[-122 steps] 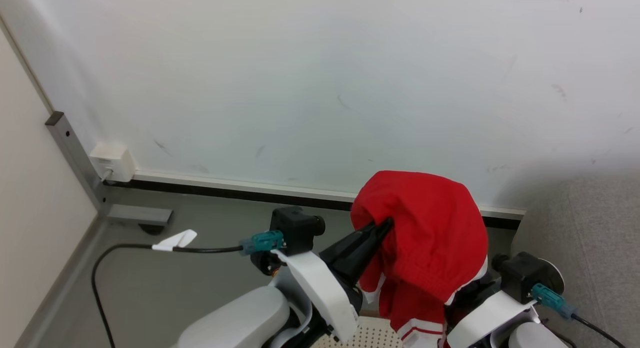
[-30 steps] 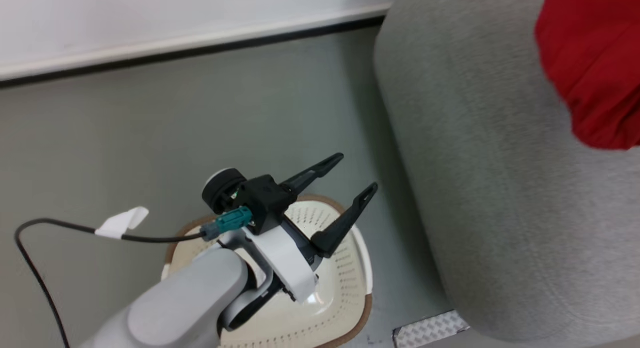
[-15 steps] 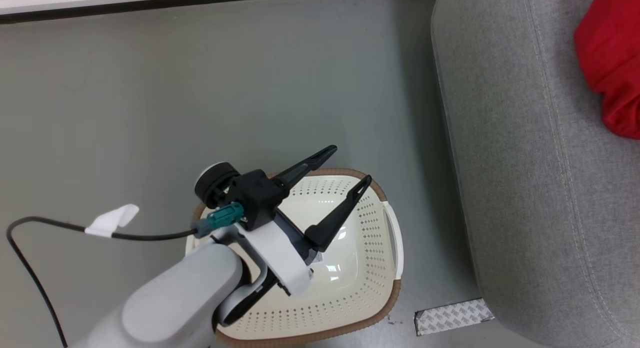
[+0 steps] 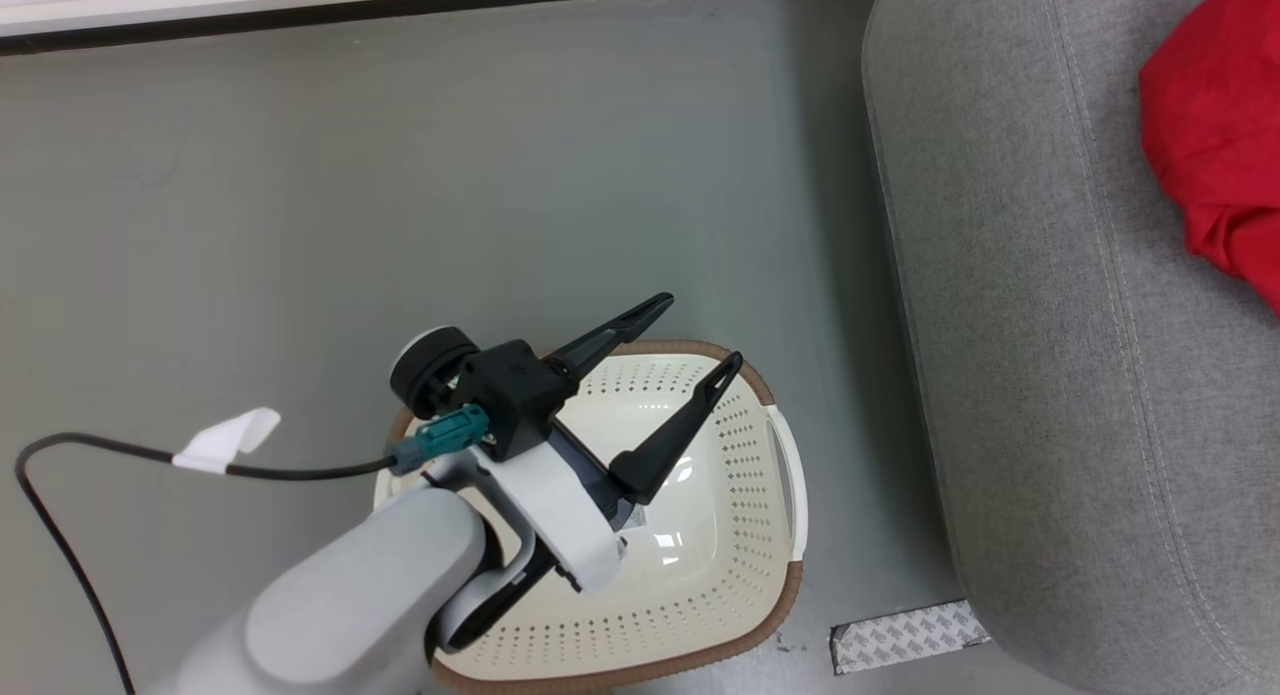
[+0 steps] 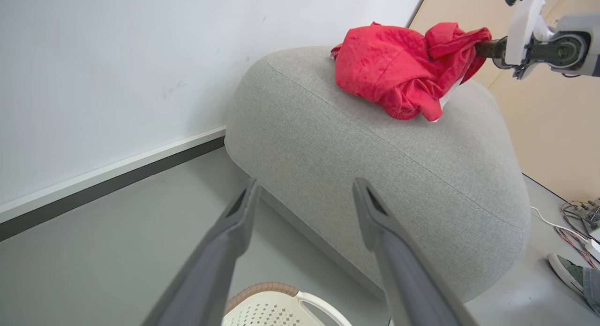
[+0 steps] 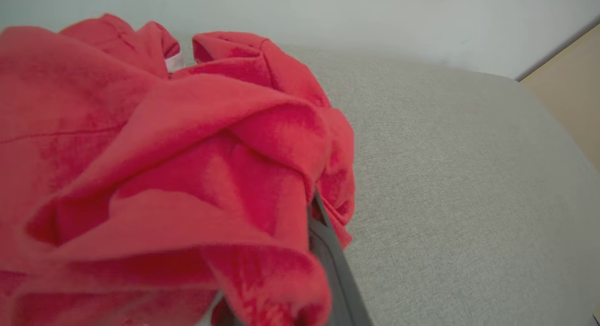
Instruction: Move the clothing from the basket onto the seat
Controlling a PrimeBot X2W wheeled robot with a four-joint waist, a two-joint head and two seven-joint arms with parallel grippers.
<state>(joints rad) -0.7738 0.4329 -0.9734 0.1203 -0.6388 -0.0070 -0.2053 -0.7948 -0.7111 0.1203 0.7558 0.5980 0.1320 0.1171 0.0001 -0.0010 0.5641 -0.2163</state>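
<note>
head view: left end effector [image 4: 703,328] hangs over the basket [image 4: 790,585], fingers spread wide. the clothing [image 4: 1215,145] sits at 2 o'clock, on the seat [image 4: 1050,375].

left wrist view: the clothing [image 5: 393,68] lies bunched on the seat [image 5: 398,166] top at 1 o'clock. the right end effector [image 5: 483,48] enters its 3 o'clock edge.

right wrist view: right end effector pinched narrow on a fold of the clothing [image 6: 164,176]; one finger [image 6: 330,260] shows at 5 o'clock.
</note>
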